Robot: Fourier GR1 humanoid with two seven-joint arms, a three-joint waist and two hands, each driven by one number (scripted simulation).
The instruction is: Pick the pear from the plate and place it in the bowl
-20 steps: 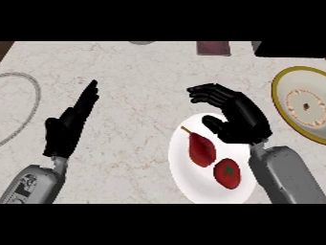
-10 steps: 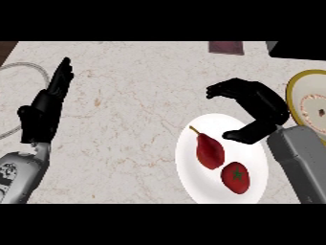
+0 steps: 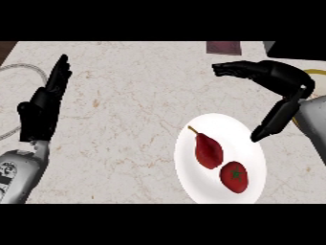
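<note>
Red pear (image 3: 208, 150) lay untouched on the white plate (image 3: 193, 182) near the counter's front edge; my right hand (image 3: 282, 79) hovered beside it, empty, fingers stretched out, thumb down; next: descend and grasp.

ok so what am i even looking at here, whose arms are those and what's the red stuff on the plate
You are looking steeply down from a humanoid robot's head at a marble kitchen counter. The two grey forearms coming in from below are its own, each ending in a black hand. The left hand rests open, fingers straight up. The right hand hangs above the white plate with fingers stretched out, holding nothing. On the plate lie a dark red pear with a stem and a rounder red fruit. A yellow-rimmed bowl shows partly behind the right arm. A ring-shaped object sits at the left edge.
</note>
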